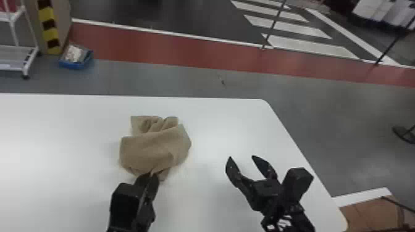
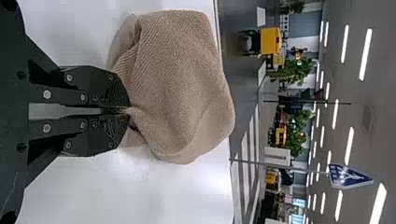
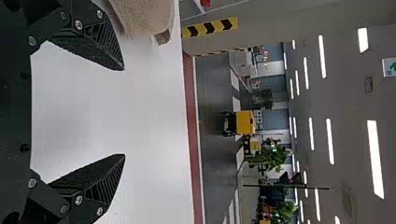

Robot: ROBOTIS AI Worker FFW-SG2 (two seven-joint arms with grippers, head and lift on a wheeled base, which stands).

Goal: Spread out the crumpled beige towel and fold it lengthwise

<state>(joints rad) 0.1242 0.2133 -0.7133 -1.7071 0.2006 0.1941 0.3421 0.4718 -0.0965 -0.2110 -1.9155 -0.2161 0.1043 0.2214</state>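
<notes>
In the head view, my left gripper [image 1: 151, 176] is at the near edge of the crumpled beige towel [image 1: 154, 148], which lies bunched on the white table [image 1: 216, 123]. The left wrist view has my left gripper [image 2: 130, 112] shut on a pinch of the towel [image 2: 180, 84], whose bulk bulges beyond the fingertips. To the right of the towel, my right gripper [image 1: 241, 157] stands open over the table. In the right wrist view, my right gripper [image 3: 124, 112] holds nothing between its spread fingers, and part of the towel [image 3: 144, 16] lies beyond one finger.
The table's right edge [image 1: 296, 143] runs just beyond my right gripper. A cardboard box [image 1: 370, 216] stands low at the near right, past that edge. On the floor behind the table are a blue tray [image 1: 75, 63] and a white rack [image 1: 18, 49].
</notes>
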